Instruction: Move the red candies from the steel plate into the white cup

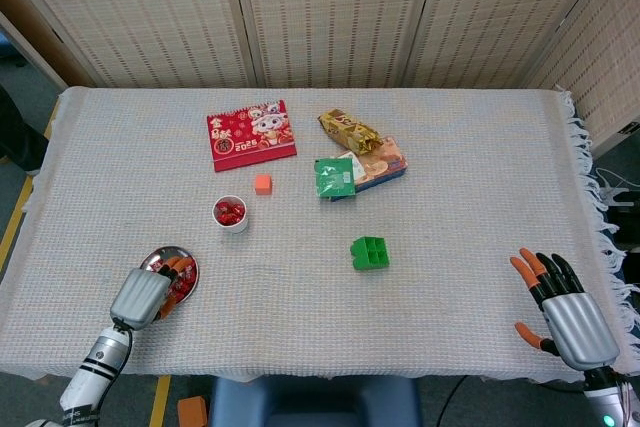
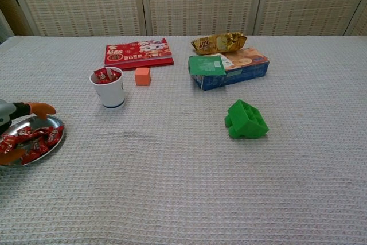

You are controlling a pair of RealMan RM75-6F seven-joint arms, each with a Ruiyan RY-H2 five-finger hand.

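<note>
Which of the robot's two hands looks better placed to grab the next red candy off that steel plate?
The left hand. It hovers right over the round steel plate of red candies, near the white cup. The right hand hovers open at the table's near right corner.

Left hand [image 2: 7,120]: cut off by the chest view's left edge; grasp on the red candies [image 2: 31,140] cannot be told. Steel plate [image 1: 157,256]: partly hidden under that hand in the head view. Right hand [image 1: 568,309]: wrist cropped at the bottom edge.
</note>
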